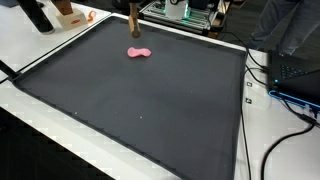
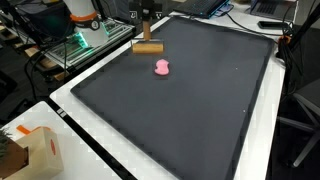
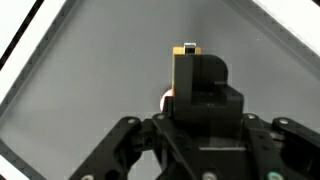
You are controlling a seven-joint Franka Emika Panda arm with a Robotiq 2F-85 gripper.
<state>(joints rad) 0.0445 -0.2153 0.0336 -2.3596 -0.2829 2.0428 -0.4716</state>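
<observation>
Mat (image 1: pixel 150 110) lies on tabletop (image 1: pixel 50 130), covering most of it. Small toy (image 2: pixel 161 67) sits on mat nr one edge. Block (image 2: pixel 148 47) is just beside toy, closer to that edge, held up in pincer (image 2: pixel 145 36). Box (image 2: pixel 35 150) stands on tabletop off mat, well apart from toy & block
</observation>
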